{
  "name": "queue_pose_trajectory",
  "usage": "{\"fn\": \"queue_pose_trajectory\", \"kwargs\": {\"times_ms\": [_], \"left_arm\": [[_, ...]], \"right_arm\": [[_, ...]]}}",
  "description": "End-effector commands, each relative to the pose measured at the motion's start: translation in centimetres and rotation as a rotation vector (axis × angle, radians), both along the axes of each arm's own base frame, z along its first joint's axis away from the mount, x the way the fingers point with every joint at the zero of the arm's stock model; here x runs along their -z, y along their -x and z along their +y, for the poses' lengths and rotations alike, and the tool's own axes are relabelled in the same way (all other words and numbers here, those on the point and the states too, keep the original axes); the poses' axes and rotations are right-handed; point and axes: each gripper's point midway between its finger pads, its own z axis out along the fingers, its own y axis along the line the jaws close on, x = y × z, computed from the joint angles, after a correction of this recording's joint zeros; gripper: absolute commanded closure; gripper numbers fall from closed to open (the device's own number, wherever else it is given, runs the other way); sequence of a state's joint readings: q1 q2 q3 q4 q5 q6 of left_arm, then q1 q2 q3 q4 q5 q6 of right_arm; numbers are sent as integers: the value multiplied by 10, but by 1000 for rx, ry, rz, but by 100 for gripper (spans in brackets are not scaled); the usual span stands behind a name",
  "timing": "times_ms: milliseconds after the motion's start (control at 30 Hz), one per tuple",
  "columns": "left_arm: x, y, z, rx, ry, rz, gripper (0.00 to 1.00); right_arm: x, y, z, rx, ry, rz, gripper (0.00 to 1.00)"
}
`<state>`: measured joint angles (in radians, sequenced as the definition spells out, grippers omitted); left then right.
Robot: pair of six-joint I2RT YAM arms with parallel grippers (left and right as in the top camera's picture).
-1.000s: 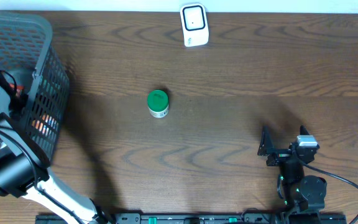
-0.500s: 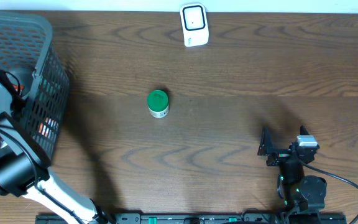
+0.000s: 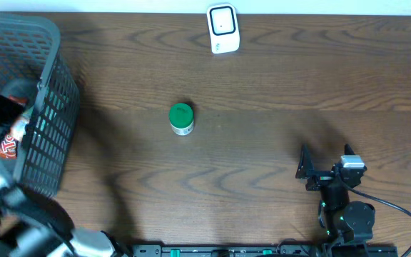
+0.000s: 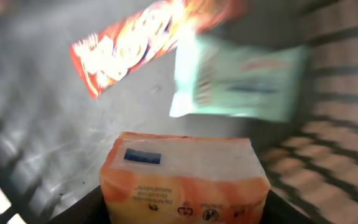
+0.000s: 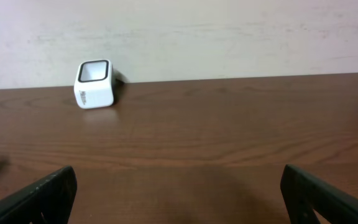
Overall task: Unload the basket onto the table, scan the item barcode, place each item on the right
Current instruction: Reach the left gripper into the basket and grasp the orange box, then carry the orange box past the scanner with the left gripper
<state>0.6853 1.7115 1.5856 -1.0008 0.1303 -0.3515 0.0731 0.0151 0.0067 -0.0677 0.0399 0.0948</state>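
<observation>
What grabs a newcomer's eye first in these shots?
The left wrist view stands out: an orange pack gripped by the left gripper inside the grey basket, with a red snack wrapper behind it. Overhead, a green-lidded jar stands alone in the middle of the table, and the white scanner sits at its far edge.

item: orange pack [image 4: 182, 177], held in left hand [image 4: 182, 210] | scanner [image 3: 222, 28]: white, standing, well apart
</observation>
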Motion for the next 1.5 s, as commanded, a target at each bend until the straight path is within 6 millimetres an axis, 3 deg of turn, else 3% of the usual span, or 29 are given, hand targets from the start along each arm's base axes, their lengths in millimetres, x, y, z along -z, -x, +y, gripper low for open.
{"fn": "queue_pose_trajectory", "kwargs": {"times_ms": [0, 167, 200, 267, 400, 567, 700, 867, 1100, 1233, 1467], "left_arm": [[-77, 1, -17, -17, -62, -216, 43], [-170, 15, -45, 0, -176, -501, 43], [-198, 22, -56, 15, -208, -590, 43], [-230, 31, -77, 31, -221, -706, 43], [-267, 42, -125, 94, -182, -856, 43], [-272, 35, -186, 231, -48, -902, 43], [-246, 14, -240, 365, 93, -836, 43], [-194, -17, -303, 477, 144, -663, 43], [-101, -59, -410, 539, 202, -421, 43], [-45, -68, -446, 405, 224, -299, 43], [36, -67, -491, 127, 303, -156, 43]], "right_arm": [[1, 0, -2, 7, 6, 3, 1], [1, 0, -2, 7, 6, 3, 1], [1, 0, -2, 7, 6, 3, 1], [1, 0, -2, 7, 6, 3, 1], [1, 0, -2, 7, 6, 3, 1], [1, 0, -2, 7, 6, 3, 1], [1, 0, -2, 7, 6, 3, 1], [1, 0, -2, 7, 6, 3, 1], [1, 0, -2, 7, 6, 3, 1], [1, 0, -2, 7, 6, 3, 1], [1, 0, -2, 7, 6, 3, 1]]}}
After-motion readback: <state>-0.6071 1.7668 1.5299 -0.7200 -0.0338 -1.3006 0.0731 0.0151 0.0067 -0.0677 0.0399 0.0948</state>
